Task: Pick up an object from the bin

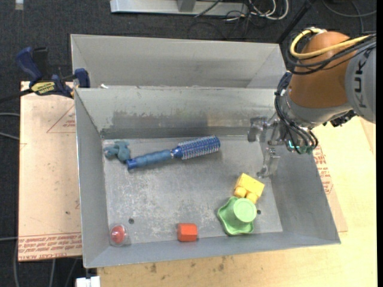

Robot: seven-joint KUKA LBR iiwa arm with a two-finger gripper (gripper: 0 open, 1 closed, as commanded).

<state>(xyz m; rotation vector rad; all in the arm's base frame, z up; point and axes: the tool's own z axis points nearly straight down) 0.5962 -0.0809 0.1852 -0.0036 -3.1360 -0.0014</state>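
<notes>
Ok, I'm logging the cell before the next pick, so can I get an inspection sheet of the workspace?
Surface: grey metal bin, floor scuffed.
Job's things: blue hairbrush across the middle; yellow block beside a green lidded toy; red block; reddish ball in the near-left corner.
Clutter: small teal thing at the brush's handle end.
Grippers: gripper hangs near the right wall, just beyond the yellow block.
Cables: yellow cable looped over the arm's orange cover; dark cables behind the bin.
Surroundings: dark floor.
</notes>
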